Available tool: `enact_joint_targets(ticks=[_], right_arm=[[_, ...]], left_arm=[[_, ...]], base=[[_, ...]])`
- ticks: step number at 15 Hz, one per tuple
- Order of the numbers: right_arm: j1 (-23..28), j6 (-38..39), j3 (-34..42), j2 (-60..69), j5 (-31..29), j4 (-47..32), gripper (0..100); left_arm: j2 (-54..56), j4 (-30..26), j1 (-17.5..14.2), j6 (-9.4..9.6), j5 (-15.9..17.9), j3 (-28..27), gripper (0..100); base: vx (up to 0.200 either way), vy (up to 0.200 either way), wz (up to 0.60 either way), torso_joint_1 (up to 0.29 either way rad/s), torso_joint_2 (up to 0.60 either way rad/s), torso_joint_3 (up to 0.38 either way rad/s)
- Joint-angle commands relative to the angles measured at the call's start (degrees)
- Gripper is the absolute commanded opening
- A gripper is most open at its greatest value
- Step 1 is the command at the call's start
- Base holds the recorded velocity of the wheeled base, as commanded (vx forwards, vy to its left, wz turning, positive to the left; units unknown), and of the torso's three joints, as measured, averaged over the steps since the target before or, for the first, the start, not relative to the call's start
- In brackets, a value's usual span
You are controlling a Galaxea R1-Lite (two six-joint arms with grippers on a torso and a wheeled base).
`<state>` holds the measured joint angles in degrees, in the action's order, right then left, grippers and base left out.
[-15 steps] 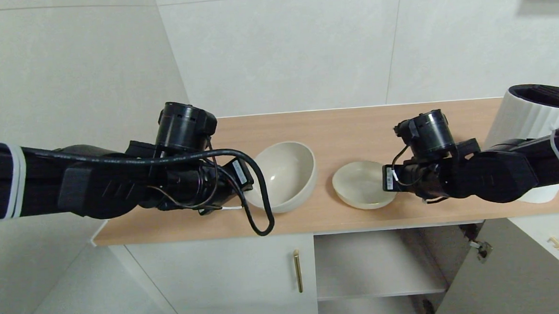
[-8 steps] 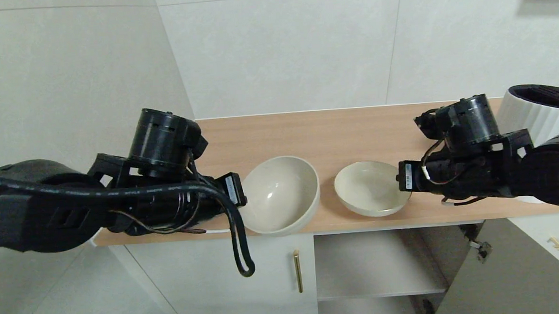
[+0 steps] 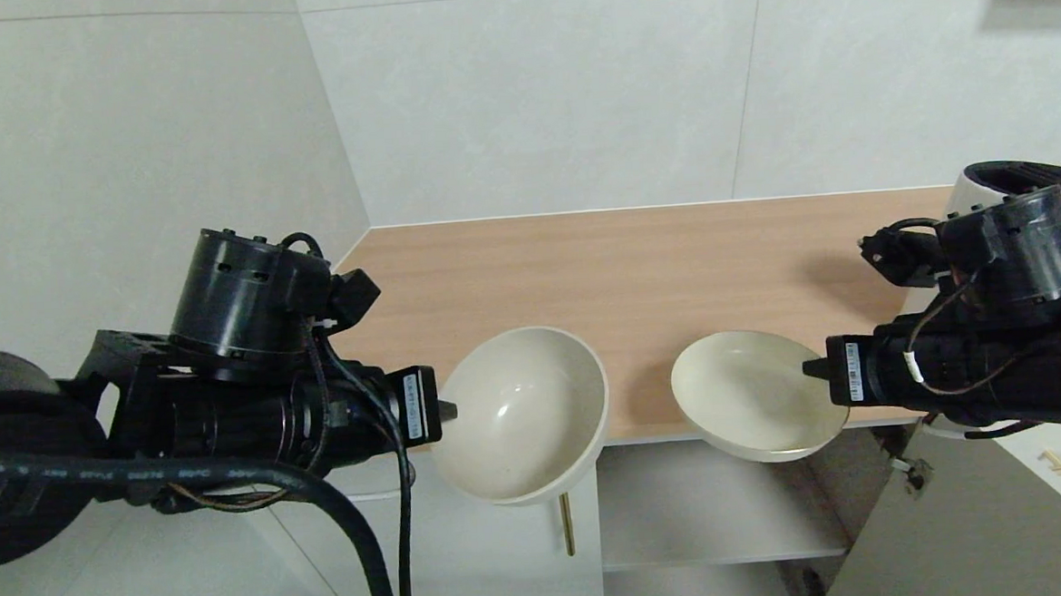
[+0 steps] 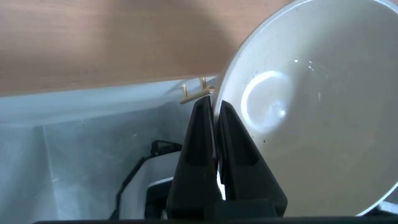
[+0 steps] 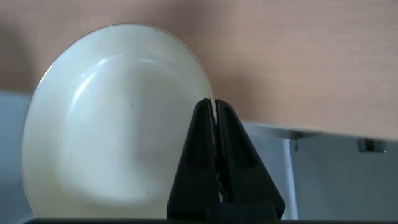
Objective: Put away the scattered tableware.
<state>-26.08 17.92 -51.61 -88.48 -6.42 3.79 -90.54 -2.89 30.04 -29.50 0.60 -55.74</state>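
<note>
At lower centre, the deep bowl (image 3: 523, 416) is clamped by its rim in the left claw (image 3: 446, 410). Right of it, the shallow bowl (image 3: 754, 400) is pinched likewise in the right claw (image 3: 811, 370).

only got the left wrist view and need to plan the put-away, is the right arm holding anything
Observer: Yes. The right gripper is shut on the rim of a shallow dish.
Operator: where's that dish relative to the counter
Observer: In the head view it is tilted and overlaps the front edge of the counter, as does the deep bowl in your left gripper.
Operator: anywhere open to put them
Observer: Below the dish, the cabinet has an open compartment with a bare shelf. Its door is swung out to the robot's right.
</note>
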Motion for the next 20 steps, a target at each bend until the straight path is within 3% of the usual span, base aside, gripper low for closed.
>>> enact_joint_targets(ticks=[1, 3, 9, 20], right_arm=[[-0.03, -1.84, 2.4, 2.35, 1.41, 0.16, 0], [-0.03, -2.36, 2.84, 2.7, 2.38, 0.25, 0], [-0.03, -2.45, 2.92, 1.12, 2.21, 0.25, 0], [0.32, -2.45, 2.66, -1.08, 1.94, 0.43, 0]], left_arm=[[0.19, -0.01, 0.28, 0.32, 0.02, 0.36, 0], [-0.25, -0.1, 1.25, 0.32, 0.02, 0.36, 0], [-1.04, -0.01, 1.34, 0.32, -0.07, 0.19, 0], [-2.01, 0.16, 1.34, 0.32, -0.33, 0.19, 0]], base=[[0.0, 0.0, 0.0, 0.0, 0.0, 0.0], [0.0, 0.0, 0.0, 0.0, 0.0, 0.0], [-0.2, 0.0, 0.0, -0.001, 0.0, 0.004], [0.0, 0.0, 0.0, 0.0, 0.0, 0.0]])
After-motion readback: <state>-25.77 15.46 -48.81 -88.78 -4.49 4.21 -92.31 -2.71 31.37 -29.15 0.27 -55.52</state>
